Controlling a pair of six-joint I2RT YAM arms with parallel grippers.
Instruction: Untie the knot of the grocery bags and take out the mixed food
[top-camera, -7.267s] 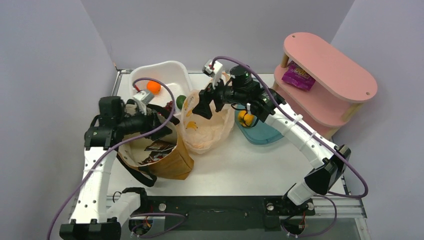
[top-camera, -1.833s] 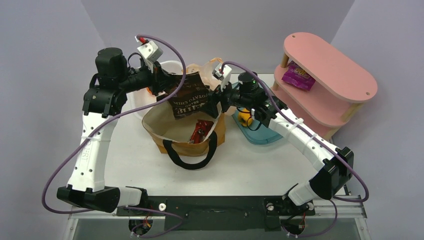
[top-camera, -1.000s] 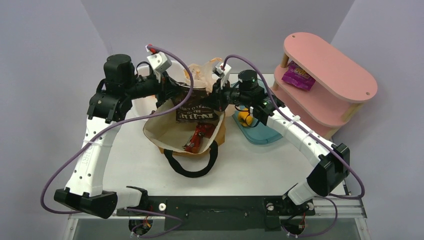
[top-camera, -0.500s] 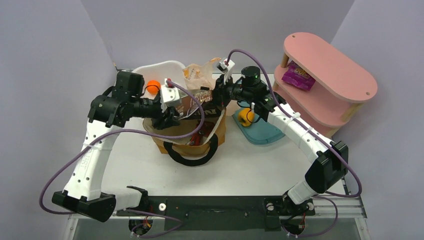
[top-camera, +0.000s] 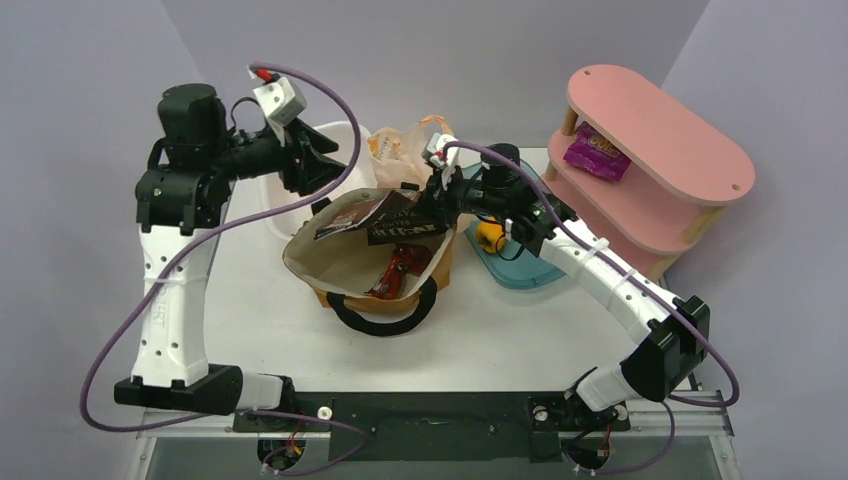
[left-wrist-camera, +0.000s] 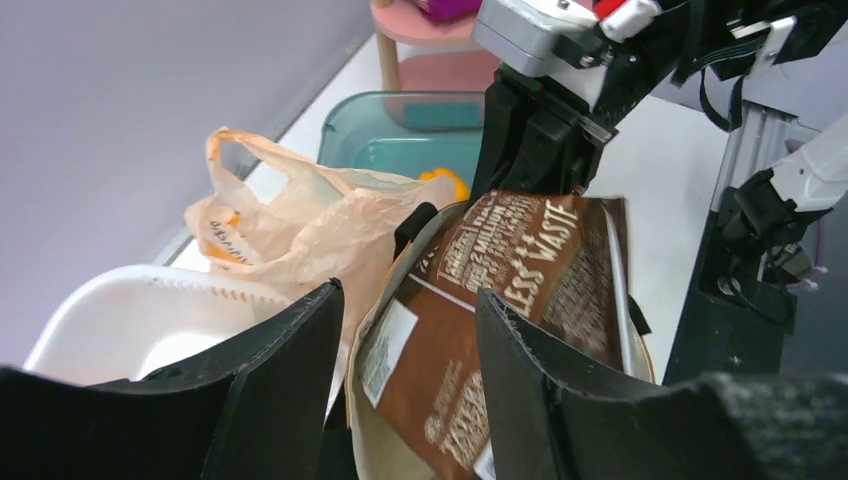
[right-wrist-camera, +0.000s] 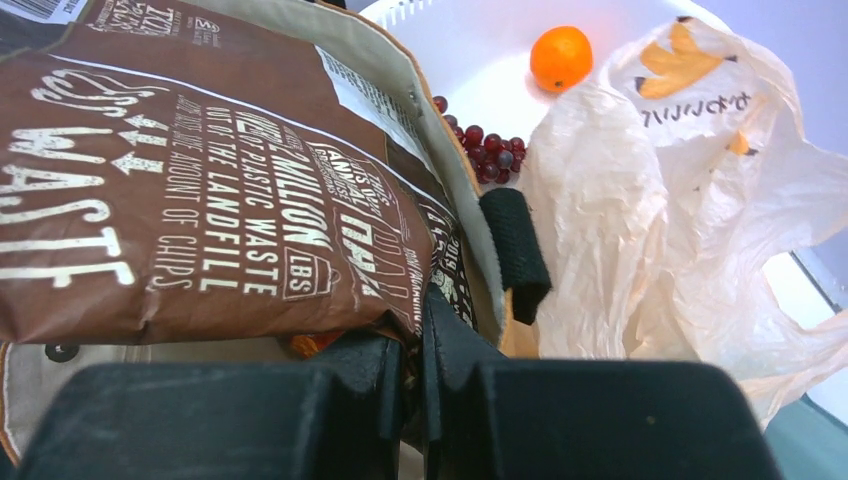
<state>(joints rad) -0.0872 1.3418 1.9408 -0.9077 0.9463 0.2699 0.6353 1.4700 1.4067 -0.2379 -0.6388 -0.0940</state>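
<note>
The mustard-brown canvas tote stands open mid-table, black strap at its front and a red Doritos bag inside. A dark brown snack bag lies across the tote's mouth, and my right gripper is shut on its corner. Raised at the back left, my left gripper is open and empty, and the snack bag shows beyond its fingers. The peach plastic bag slumps behind the tote. An orange and dark grapes lie in the white tub.
A teal tub right of the tote holds a yellow pepper. The white tub sits behind and left of the tote. A pink two-level shelf at the right carries a purple packet.
My left gripper opened, let go of the dark brown snack bag and pulled up and back to the left. The bag now hangs from my right gripper over the tote.
</note>
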